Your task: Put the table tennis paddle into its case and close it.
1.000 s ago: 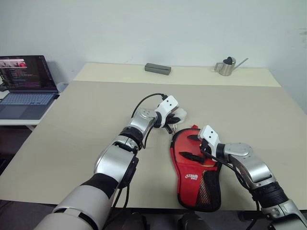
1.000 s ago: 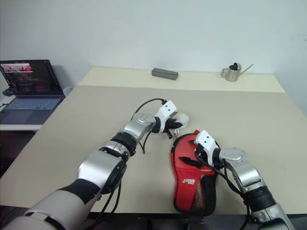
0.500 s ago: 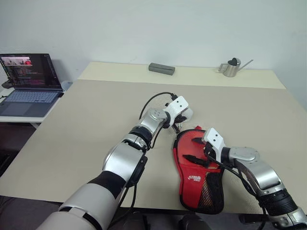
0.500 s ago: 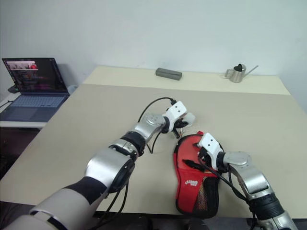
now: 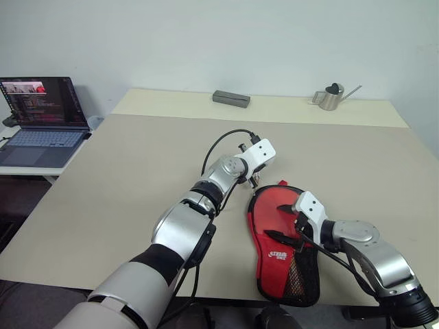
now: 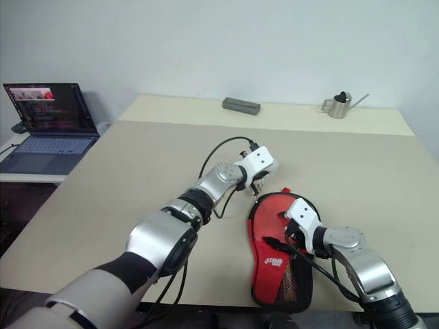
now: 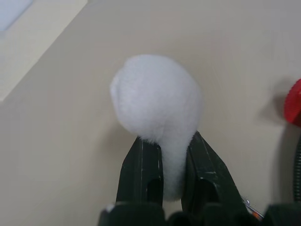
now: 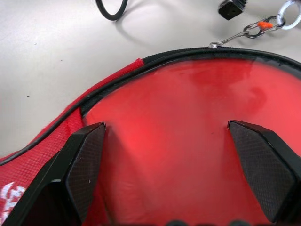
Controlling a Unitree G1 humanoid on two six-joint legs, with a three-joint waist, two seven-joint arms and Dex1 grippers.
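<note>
The table (image 5: 123, 178) bears the case (image 5: 285, 271) at five o'clock (paddle's red face (image 8: 188, 141) showing inside). Right gripper (image 5: 288, 221) hovers over it, fingers wide. Left gripper (image 7: 170, 175) pinches the white pompom (image 7: 157, 101) at the case's twelve.

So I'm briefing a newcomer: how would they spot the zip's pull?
On the big beige table, find the red paddle-shaped fabric case. Just past its rounded end, the left gripper pinches a fluffy white pompom, the only soft white ball there.
</note>
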